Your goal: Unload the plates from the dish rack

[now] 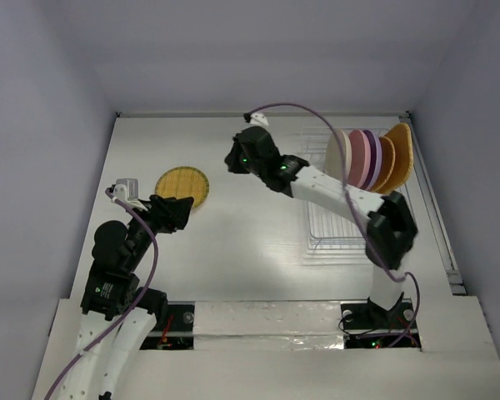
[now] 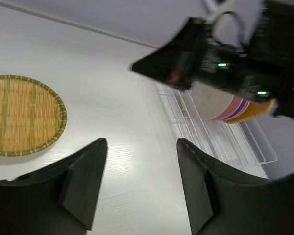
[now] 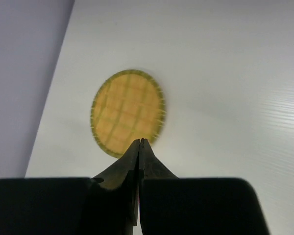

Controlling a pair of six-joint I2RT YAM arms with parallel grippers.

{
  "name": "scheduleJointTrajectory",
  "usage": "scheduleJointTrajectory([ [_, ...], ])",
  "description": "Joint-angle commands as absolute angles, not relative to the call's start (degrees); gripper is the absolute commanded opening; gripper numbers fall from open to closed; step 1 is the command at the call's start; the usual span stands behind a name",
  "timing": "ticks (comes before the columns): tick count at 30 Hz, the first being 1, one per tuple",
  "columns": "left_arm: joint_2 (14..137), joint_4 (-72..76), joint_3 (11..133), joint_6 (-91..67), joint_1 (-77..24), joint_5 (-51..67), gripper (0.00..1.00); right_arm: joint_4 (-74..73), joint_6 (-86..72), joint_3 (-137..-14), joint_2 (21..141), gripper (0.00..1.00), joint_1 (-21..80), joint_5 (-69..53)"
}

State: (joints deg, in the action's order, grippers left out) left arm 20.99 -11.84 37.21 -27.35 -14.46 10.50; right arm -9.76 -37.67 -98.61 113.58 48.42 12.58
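A yellow textured round plate lies flat on the table at the left; it also shows in the left wrist view and the right wrist view. The clear wire dish rack stands at the right and holds upright cream, pink and purple and orange plates at its far end. My left gripper is open and empty just beside the yellow plate. My right gripper is shut and empty, held above the table between the yellow plate and the rack.
Grey walls close in the table on the left, far and right sides. The near half of the rack holds no plates. My right arm reaches across the rack's left side.
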Motion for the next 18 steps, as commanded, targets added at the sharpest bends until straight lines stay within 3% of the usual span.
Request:
scheduleJointTrajectory([
  [1, 21.2, -8.8, 37.0, -27.1, -14.2, 11.4, 0.55, -12.1, -29.1, -88.1, 100.4, 0.00, 43.6, 23.0],
  [2, 21.1, -8.7, 37.0, -27.2, -14.2, 11.6, 0.51, -12.7, -27.4, -85.4, 94.5, 0.00, 42.2, 25.7],
  [4, 21.2, -8.6, 36.9, -27.0, -14.2, 12.2, 0.29, -15.5, -25.9, -78.7, 89.0, 0.00, 37.7, 28.4],
  [7, 21.2, -8.6, 37.0, -26.9, -14.2, 12.2, 0.12, -20.5, -23.1, -72.6, 79.8, 0.01, 34.5, 36.5],
  [10, 21.3, -8.6, 37.1, -26.6, -14.2, 12.2, 0.09, -25.1, -21.6, -70.1, 74.3, 0.03, 32.0, 43.1],
  [13, 21.5, -8.4, 37.0, -26.5, -14.2, 12.4, 0.11, -25.9, -20.2, -68.5, 73.2, 0.29, 28.2, 42.6],
  [14, 21.5, -8.4, 37.0, -26.6, -14.2, 12.5, 0.12, -26.2, -19.4, -68.8, 73.6, 0.50, 27.3, 41.3],
  [16, 21.5, -8.6, 37.1, -26.5, -14.2, 12.4, 0.23, -27.2, -18.8, -69.9, 76.4, 0.64, 25.2, 40.8],
  [18, 21.4, -8.7, 37.1, -26.6, -14.2, 12.1, 0.29, -27.3, -17.5, -71.6, 78.8, 0.67, 23.8, 39.4],
])
